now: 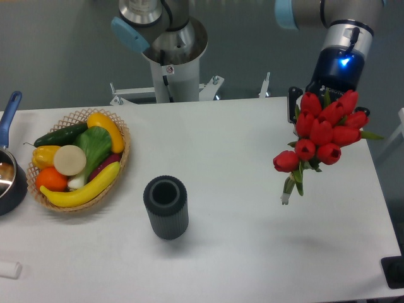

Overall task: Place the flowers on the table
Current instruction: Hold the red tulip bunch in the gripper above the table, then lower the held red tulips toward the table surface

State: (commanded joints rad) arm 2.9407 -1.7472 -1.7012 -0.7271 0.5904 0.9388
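Note:
The flowers [323,130], a bunch of red tulips with green stems, hang in the air over the right part of the white table [252,208]. The blooms face the camera and the stem ends [290,189] point down and left. A faint shadow lies on the table below them. My gripper [328,106] is behind the blooms, shut on the bunch; one dark finger [292,101] shows at the left, and the rest is partly hidden by the flowers. A dark ribbed vase [166,206] stands empty at the table's middle, well left of the flowers.
A wicker basket [79,159] of fruit and vegetables sits at the left. A dark pot with a blue handle [9,170] is at the left edge. A small white object [9,269] lies at the front left. The robot base [170,57] stands behind the table.

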